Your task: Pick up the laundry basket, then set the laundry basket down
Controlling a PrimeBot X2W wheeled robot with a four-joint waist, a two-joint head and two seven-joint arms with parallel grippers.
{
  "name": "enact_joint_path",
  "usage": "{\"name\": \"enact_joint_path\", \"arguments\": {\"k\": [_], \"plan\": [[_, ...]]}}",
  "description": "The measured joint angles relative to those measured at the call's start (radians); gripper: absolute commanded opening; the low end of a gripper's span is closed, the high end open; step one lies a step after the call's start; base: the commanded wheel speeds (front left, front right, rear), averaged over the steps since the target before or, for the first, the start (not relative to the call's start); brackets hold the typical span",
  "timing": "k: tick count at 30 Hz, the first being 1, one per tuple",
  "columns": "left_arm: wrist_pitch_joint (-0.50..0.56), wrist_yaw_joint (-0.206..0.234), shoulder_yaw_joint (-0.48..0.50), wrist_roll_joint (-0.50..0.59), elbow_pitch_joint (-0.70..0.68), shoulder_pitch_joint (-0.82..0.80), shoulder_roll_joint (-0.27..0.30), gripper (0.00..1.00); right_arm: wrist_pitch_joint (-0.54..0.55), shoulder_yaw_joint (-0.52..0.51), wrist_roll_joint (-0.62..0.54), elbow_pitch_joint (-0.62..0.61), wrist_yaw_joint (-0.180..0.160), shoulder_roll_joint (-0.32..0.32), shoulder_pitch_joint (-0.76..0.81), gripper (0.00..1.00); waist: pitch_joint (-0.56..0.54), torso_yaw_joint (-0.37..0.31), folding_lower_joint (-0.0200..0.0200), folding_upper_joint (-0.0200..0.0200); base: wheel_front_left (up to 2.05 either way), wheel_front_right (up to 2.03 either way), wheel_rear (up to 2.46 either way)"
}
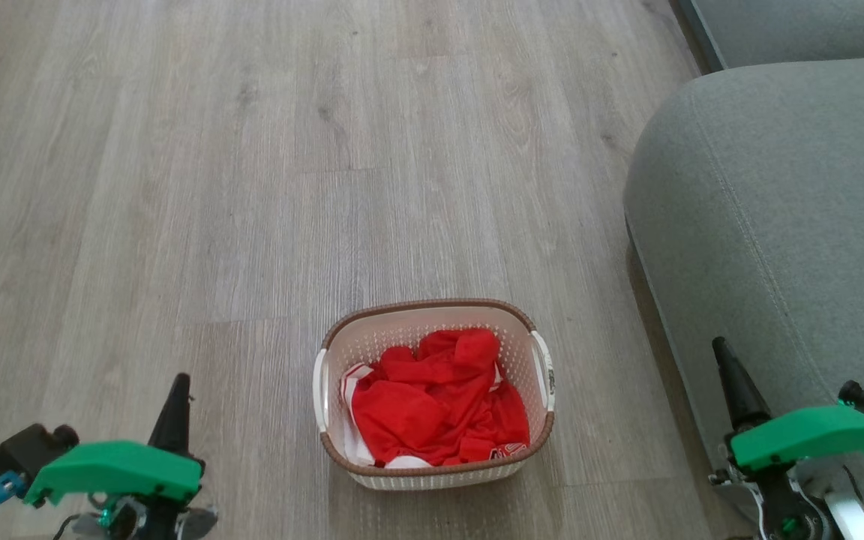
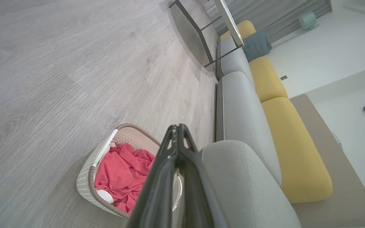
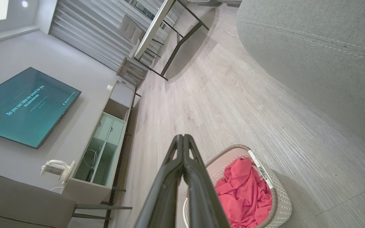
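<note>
- Nearest, at the lower left of the head view, the left claw (image 1: 175,409) rises from under a green plastic cover (image 1: 117,469). Its two long dark fingers are pressed together and hold nothing.
- At the lower right, the right claw (image 1: 732,382) stands in front of the grey fabric sofa (image 1: 777,225). Its fingers are also closed on each other, with nothing between them.
- Between the two claws, and apart from both, the small cream plastic laundry basket with perforated walls and a brown woven-look rim (image 1: 409,337) stands upright on the pale grey wooden floor (image 1: 252,187).
- This basket is near the rounded arm of the sofa, with a strip of floor between them.
- One white handle (image 1: 319,390) sits on the basket's left side and the other white handle (image 1: 544,371) on its right side.
- Crumpled red clothing with some white parts (image 1: 439,405) lies inside the basket, below the rim.
- In the left wrist view, yellow cushions (image 2: 277,126) lie along the sofa.
- In the right wrist view, a wall television (image 3: 27,107) hangs above a low white cabinet (image 3: 103,139).
</note>
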Motion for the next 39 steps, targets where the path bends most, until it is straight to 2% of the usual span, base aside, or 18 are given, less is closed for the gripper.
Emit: {"name": "enact_joint_path", "arguments": {"k": [39], "plan": [[0.077, -0.071, 0.098, -0.393, 0.050, -0.081, -0.051, 0.00, -0.077, 0.120, 0.593, 0.010, 0.000, -0.128, -0.048, 0.00, 0.003, -0.007, 0.0000, 0.0000, 0.00, 0.00, 0.00]]}}
